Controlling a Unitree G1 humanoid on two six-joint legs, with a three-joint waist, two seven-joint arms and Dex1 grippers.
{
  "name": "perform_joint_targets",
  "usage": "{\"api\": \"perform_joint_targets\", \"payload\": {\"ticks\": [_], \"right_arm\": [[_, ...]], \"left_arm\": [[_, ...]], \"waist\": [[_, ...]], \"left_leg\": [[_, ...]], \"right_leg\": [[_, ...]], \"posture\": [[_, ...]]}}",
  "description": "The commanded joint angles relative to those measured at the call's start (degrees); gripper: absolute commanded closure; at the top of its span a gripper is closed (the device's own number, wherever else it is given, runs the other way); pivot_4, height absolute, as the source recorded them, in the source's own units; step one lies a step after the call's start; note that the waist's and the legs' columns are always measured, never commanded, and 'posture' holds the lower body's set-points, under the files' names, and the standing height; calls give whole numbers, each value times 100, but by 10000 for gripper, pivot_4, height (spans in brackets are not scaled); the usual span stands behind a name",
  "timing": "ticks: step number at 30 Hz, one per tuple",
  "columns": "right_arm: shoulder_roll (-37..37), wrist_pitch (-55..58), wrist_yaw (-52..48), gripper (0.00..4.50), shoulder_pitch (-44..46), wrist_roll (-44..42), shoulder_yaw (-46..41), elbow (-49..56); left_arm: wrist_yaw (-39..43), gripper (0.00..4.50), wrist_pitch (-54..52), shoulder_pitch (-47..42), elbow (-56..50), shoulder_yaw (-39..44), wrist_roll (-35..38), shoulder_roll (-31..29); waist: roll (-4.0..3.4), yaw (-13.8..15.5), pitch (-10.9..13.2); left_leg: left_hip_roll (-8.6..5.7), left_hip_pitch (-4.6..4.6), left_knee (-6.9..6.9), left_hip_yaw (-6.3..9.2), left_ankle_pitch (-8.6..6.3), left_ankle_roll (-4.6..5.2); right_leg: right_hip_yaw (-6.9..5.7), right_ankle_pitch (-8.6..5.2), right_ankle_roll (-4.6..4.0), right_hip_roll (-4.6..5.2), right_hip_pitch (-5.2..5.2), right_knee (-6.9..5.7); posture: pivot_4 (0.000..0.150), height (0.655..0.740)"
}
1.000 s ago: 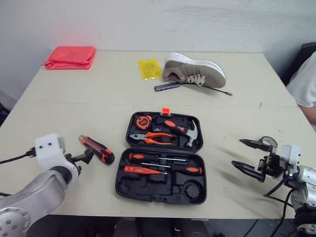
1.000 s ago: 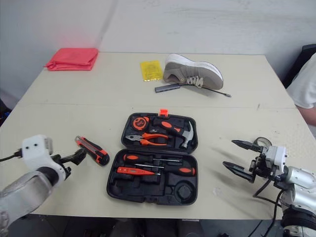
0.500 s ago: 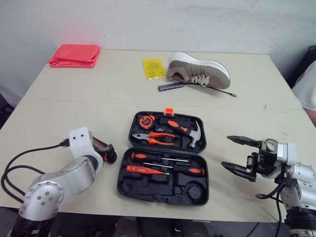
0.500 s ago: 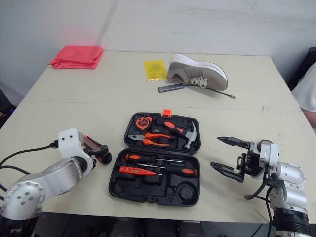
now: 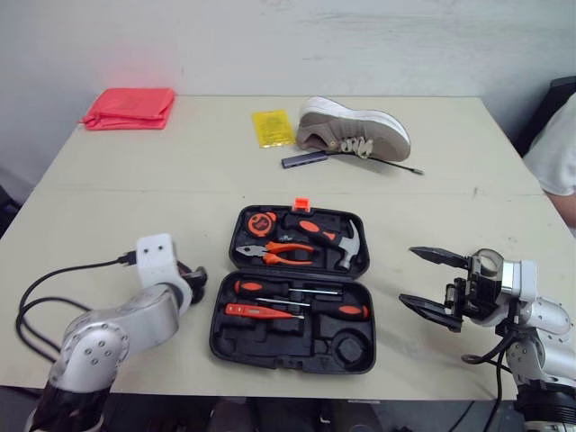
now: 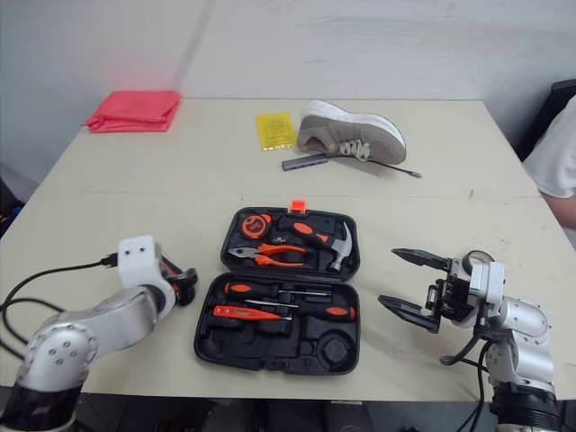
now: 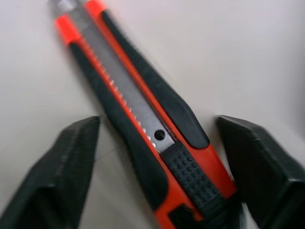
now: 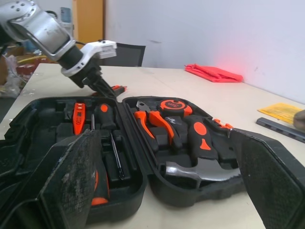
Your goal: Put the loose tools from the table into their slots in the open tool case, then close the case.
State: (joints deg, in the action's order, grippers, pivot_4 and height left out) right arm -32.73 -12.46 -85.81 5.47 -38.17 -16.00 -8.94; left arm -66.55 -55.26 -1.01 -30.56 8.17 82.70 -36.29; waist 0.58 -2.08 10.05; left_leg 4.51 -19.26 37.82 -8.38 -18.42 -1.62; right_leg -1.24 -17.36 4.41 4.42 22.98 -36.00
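Note:
The black tool case [image 5: 297,337] lies open at the table's front middle, holding a tape measure [image 5: 262,221], pliers [image 5: 274,251], a hammer [image 5: 328,236] and screwdrivers [image 5: 288,290]. An orange and black utility knife [image 7: 143,119] lies on the table just left of the case. My left gripper [image 7: 157,123] is open and low over it, one finger on each side of the handle, not closed on it. In the eye views the left gripper [image 5: 194,274] hides most of the knife. My right gripper [image 5: 432,283] hovers open to the right of the case, holding nothing.
At the back of the table lie a grey shoe [image 5: 354,129], a yellow packet [image 5: 272,126], a grey bar-shaped device [image 5: 304,159] and a folded red cloth [image 5: 129,106]. A person's white sleeve [image 5: 558,153] shows at the right edge. A black cable [image 5: 54,288] trails from my left wrist.
My left arm has swung in toward the knife, and its open fingers now straddle the handle. The right gripper has drifted a little left toward the case, still open.

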Motion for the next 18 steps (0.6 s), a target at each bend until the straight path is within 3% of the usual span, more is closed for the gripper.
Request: {"api": "perform_joint_targets", "payload": {"ticks": [1,2,7,14,18], "right_arm": [[-30,3,20,0,-9,-113,-104,238],[-36,8,23,0,-8,-116,-110,241],[-75,55,55,0,14,-111,-118,285],[-123,97,123,0,57,-38,-88,334],[-156,50,87,0,147,19,-104,201]], "left_arm": [[128,24148,-129,651,206,230,38,-82],[183,28562,-118,736,183,320,32,-104],[1137,29301,44,999,-24,974,-434,-522],[5442,29301,800,1874,-287,1824,-1928,-1869],[8094,29301,2119,2460,-226,2257,-3219,-2275]], "waist": [[0,-11,0],[0,-14,0],[14,-52,6],[68,-72,40],[67,-71,42]], "left_leg": [[-1,16,-9,3,-2,-3],[-3,40,-19,8,-10,-12],[-74,101,-73,78,-21,-16],[-61,76,-74,147,-23,-45],[-48,32,-78,145,-46,-56]], "right_leg": [[4,-3,-5,-4,-22,3],[10,-7,-13,-10,-45,10],[71,-11,-20,-30,-54,18],[58,-61,-141,-72,-17,15],[54,-61,-145,-56,26,25]], "posture": [[1500,7400],[1500,7400],[1500,7400],[1500,7400],[1500,7400]]}}
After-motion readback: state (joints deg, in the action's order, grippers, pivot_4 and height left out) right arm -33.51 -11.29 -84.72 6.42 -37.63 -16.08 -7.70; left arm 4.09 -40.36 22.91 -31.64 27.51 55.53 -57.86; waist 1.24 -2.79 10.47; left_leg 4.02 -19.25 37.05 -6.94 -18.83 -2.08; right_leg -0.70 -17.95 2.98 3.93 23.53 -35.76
